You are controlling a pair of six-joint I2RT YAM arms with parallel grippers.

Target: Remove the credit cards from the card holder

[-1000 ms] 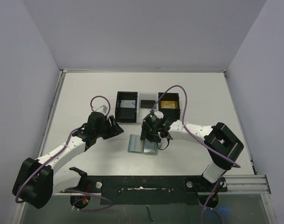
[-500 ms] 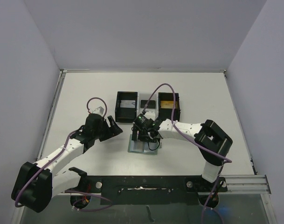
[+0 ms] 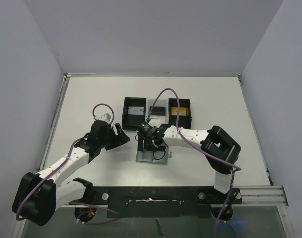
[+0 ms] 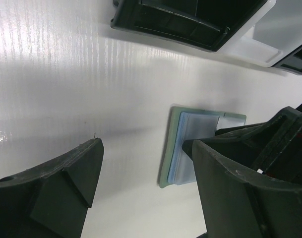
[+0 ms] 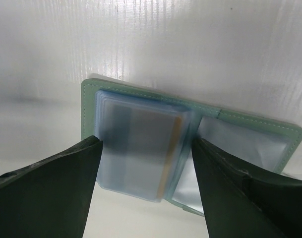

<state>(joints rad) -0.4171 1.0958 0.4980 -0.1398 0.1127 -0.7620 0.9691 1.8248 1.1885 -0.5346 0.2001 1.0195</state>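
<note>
- Setting: a white table [image 3: 91, 99] closed in by plain pale walls; both arm bases sit at the near edge.
- Left gripper [image 3: 121, 135]: it hovers over bare table, left of the card holder and clear of it. In the left wrist view [image 4: 146, 148] its fingers stand wide apart with nothing between them. Since a second ago this arm has drawn back slightly.
- Tray [image 3: 126, 114]: a black-and-white three-compartment tray beyond both grippers, with a pale item in its left bay and a yellow-orange one in its right. It is unmoved.
- Card holder [image 3: 153, 157]: it lies open and flat on the table, just nearer than the tray's middle. The grey-green outside faces down and the pale blue pockets face up [image 5: 240, 134]. A card with a yellowish edge shows dimly through the left pocket. The holder has not shifted.
- Right gripper [image 3: 148, 144]: a second ago it stood over the holder's right half; now it is over the left half. Its fingers are spread wide either side of the left pocket [image 5: 147, 144], clamping nothing.
</note>
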